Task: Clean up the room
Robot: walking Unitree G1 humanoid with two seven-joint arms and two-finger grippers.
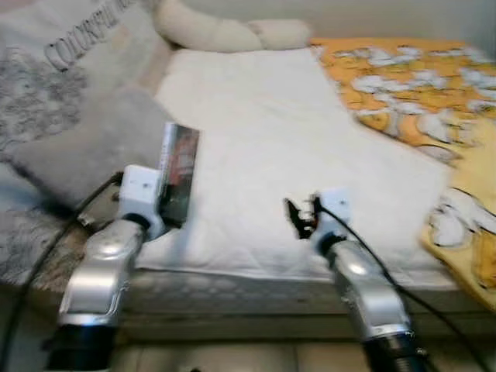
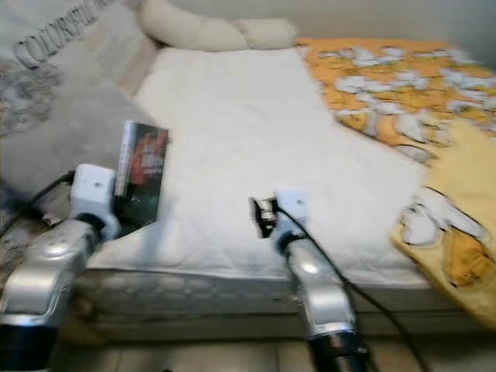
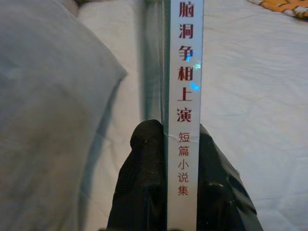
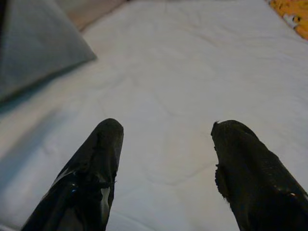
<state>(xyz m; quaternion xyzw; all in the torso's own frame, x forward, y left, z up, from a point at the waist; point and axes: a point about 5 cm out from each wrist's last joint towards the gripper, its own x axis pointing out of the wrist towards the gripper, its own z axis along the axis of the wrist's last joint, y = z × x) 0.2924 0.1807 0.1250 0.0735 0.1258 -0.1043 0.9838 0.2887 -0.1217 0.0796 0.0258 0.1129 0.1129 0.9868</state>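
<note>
A dark-covered book stands upright in my left gripper, which is shut on its white spine with red characters. The book hangs over the left front corner of the bed's white sheet. My right gripper is open above the white sheet near the bed's front edge, with nothing between its fingers. In the head view the right gripper sits to the right of the book.
A grey pillow lies at the bed's left side beside a printed grey cushion. A cream bolster lies at the head. An orange patterned blanket covers the right side. The mattress edge runs below.
</note>
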